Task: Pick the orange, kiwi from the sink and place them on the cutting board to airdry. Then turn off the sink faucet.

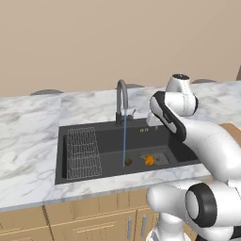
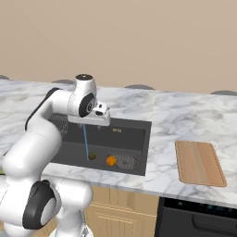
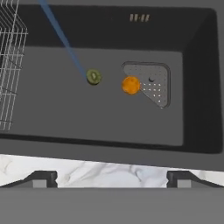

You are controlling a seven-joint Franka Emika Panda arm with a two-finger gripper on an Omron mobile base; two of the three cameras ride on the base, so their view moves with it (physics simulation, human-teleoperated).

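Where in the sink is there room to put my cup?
The sink floor is bare between the wire rack and the kiwi. It is crowded around the kiwi, orange and drain plate.

Rendered frames, evenly and brightly lit, no visible light source. Soft, faint shading only inside the sink (image 1: 113, 141). No glare on the marble surface (image 2: 185, 115). Slightly soft, low-resolution edges throughout; no edge distortion, no motion blur.
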